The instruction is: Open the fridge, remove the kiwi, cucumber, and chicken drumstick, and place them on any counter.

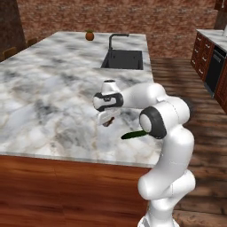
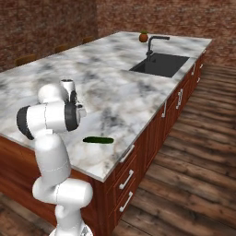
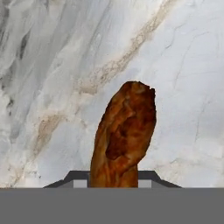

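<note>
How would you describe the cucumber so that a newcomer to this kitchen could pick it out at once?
Find the marble island counter with the black sink at its far end. At the near end, close to the edge beside the robot, the cucumber lies flat: slender, dark green, unlike the round orange fruit far off by the faucet.

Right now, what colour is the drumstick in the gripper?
Reddish-brown, mottled darker; the chicken drumstick shows best in the hand view.

I'm working in a rendered home kitchen; a big island counter (image 2: 115,92) with a veined marble top carries a black sink (image 2: 161,64) and faucet (image 2: 154,44); reddish wood drawers (image 2: 138,161) run beneath; brick walls (image 1: 133,15) and plank flooring (image 2: 198,161) surround it.
</note>
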